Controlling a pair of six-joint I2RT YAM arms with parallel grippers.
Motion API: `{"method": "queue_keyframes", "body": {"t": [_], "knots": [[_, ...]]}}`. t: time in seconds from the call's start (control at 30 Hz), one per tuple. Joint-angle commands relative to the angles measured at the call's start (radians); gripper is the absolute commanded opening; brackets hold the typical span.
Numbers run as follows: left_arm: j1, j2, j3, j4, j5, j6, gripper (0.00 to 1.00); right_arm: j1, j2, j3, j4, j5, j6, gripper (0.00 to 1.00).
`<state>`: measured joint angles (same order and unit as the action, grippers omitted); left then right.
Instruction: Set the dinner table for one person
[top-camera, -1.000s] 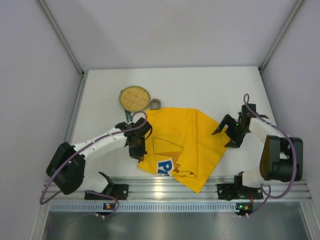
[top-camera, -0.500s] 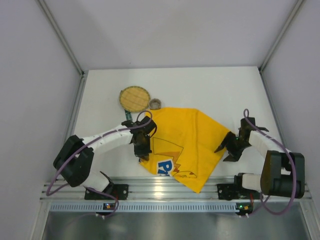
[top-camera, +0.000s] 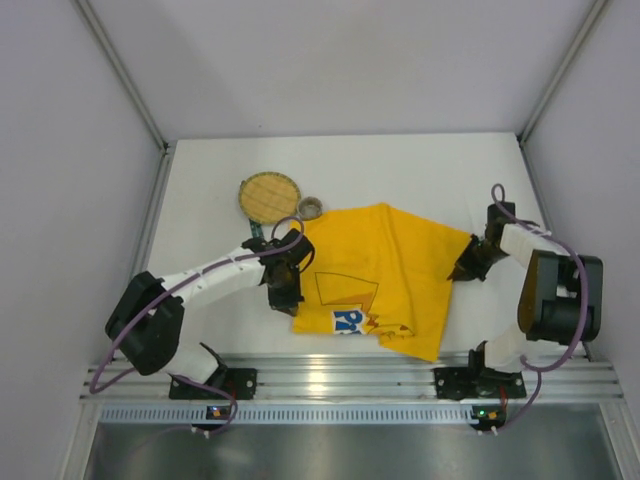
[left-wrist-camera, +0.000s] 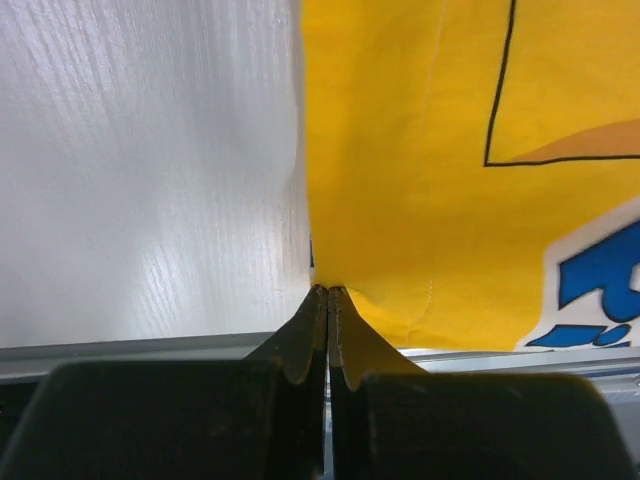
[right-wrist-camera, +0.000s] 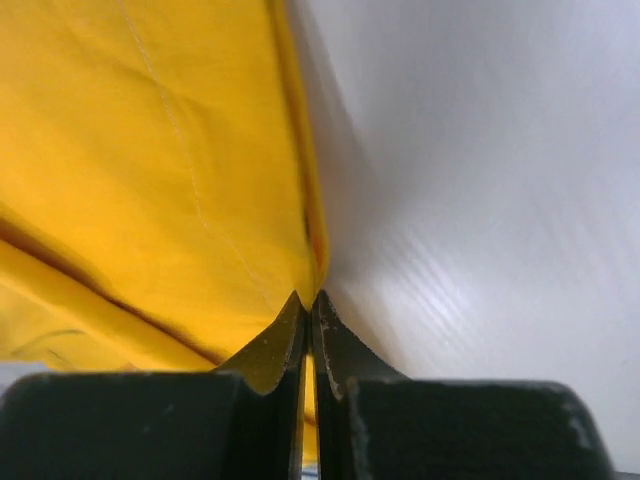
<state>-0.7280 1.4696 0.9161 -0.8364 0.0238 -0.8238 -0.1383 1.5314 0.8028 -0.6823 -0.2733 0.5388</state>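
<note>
A yellow cloth (top-camera: 385, 270) with a blue-lettered cartoon print lies on the white dinner table (top-camera: 420, 175), near the front middle. My left gripper (top-camera: 285, 297) is shut on the cloth's left edge; in the left wrist view the closed tips (left-wrist-camera: 328, 291) pinch the yellow cloth (left-wrist-camera: 440, 180). My right gripper (top-camera: 466, 268) is shut on the cloth's right edge. In the right wrist view its tips (right-wrist-camera: 308, 298) meet on the hem of the cloth (right-wrist-camera: 150, 170), which rises in a fold there.
A round woven mat (top-camera: 269, 196) lies at the back left, with a small ring-shaped object (top-camera: 311, 207) beside it and a thin green item (top-camera: 256, 232) poking out below. A ribbed aluminium rail (top-camera: 350, 372) runs along the near edge. Grey walls close the sides.
My right gripper has come down on the cloth's right edge and shut on it, then drawn it toward the back and to the right. The cloth is spread wider. The left gripper stays shut on its edge.
</note>
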Motion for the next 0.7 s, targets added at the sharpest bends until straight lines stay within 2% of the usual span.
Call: {"method": "queue_keyframes", "body": {"t": [0.0,0.07,0.3,0.47,0.67], "knots": [[0.002,-0.061,-0.016,-0.032,-0.044,-0.044,0.0,-0.072,0.09,0.186,-0.002,0.138,-0.059,0.0],[0.002,-0.069,-0.042,-0.013,-0.033,-0.06,0.0,-0.098,0.156,0.26,-0.029,0.151,-0.063,0.0],[0.002,-0.155,-0.106,-0.033,-0.062,-0.124,0.0,-0.208,0.231,0.302,-0.051,0.146,-0.06,0.0],[0.002,-0.178,-0.12,-0.095,-0.088,-0.153,0.0,-0.215,0.246,0.312,-0.046,0.131,-0.06,0.0],[0.001,-0.192,-0.102,-0.133,-0.105,-0.167,0.0,-0.195,0.253,0.32,0.003,0.016,-0.059,0.0]]}}
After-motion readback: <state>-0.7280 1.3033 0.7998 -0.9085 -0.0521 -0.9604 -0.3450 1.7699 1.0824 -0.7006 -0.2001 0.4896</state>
